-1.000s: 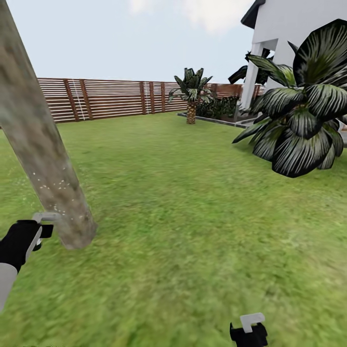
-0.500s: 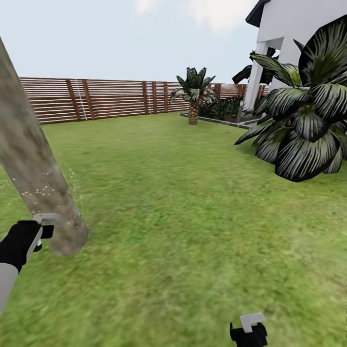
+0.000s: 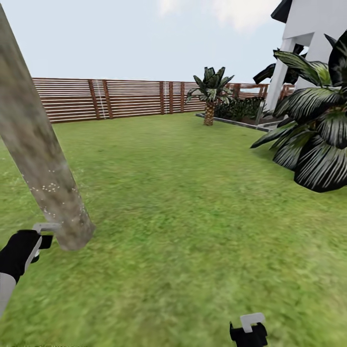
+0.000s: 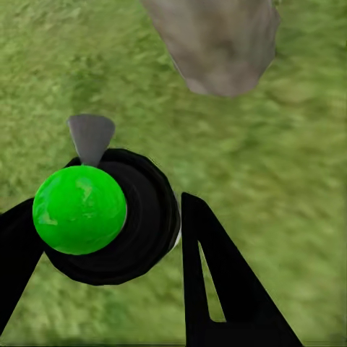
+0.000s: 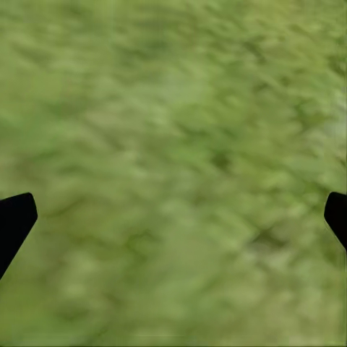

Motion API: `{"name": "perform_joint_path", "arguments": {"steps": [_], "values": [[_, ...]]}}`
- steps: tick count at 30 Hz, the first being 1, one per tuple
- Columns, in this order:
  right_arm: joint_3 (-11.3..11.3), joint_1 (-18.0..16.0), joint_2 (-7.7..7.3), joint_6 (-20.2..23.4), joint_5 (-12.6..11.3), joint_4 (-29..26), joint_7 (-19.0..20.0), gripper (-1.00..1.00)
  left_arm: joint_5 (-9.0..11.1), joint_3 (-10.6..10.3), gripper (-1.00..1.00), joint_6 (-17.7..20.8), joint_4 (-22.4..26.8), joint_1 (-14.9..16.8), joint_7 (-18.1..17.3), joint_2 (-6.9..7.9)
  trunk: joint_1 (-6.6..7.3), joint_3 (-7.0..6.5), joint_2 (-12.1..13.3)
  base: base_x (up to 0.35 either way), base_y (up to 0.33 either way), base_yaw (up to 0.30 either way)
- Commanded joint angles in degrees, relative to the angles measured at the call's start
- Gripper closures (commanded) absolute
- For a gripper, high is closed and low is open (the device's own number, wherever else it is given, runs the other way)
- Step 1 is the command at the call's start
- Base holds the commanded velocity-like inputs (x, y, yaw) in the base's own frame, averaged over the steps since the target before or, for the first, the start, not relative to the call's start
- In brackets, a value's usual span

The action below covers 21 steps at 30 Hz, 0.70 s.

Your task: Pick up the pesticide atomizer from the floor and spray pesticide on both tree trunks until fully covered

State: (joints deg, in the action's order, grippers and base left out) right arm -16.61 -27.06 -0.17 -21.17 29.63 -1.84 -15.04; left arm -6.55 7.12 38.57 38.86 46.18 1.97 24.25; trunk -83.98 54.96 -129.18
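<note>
From the head camera, a thick, mottled grey-brown tree trunk point(image 3: 41, 159) leans at the left of the lawn point(image 3: 193, 217), flecked with white specks low down. The left gripper point(image 3: 36, 241) sits just beside its base; the right gripper point(image 3: 248, 330) hangs low, its finger spread unclear here.

At the left wrist, black fingers point(image 4: 217, 289) clasp the sprayer point(image 4: 108, 217), with its bright green cap and grey nozzle near the trunk's foot.

At the right wrist, fingertips point(image 5: 14, 217) stand wide apart over grass, holding nothing.
</note>
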Motion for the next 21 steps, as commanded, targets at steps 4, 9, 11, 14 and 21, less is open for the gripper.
{"name": "perform_joint_path", "arguments": {"steps": [4,9,11,14,21], "values": [[-0.4,-0.1,-0.01,-0.2,0.6,0.1,-0.2,-1.0,-0.7,0.2,1.0,0.4,0.1,0.0,0.7,-0.13,-0.01,0.05,0.0,0.198,-0.228,0.266],[-0.4,0.0,-0.01,-0.2,0.6,0.1,-0.2,-1.0,-0.7,0.2,1.0,0.3,0.1,0.0,1.0,-0.25,-0.01,0.05,0.0,0.21,-0.222,0.139],[-0.4,0.0,-0.01,-0.2,0.6,0.1,-0.2,-1.0,-0.7,0.2,1.0,0.4,0.2,0.0,1.0,-0.25,-0.01,0.05,0.0,0.21,-0.222,0.017],[-0.4,0.0,-0.01,-0.2,0.6,0.1,-0.2,-1.0,-0.7,0.2,1.0,0.4,0.1,0.0,1.0,-0.25,-0.01,0.05,0.0,0.207,-0.222,0.005],[-0.4,0.0,-0.01,-0.2,0.6,0.1,-0.2,-1.0,-0.6,0.2,1.0,0.4,-0.1,0.0,1.1,-0.23,-0.01,0.05,0.0,0.162,-0.234,0.0]]}}
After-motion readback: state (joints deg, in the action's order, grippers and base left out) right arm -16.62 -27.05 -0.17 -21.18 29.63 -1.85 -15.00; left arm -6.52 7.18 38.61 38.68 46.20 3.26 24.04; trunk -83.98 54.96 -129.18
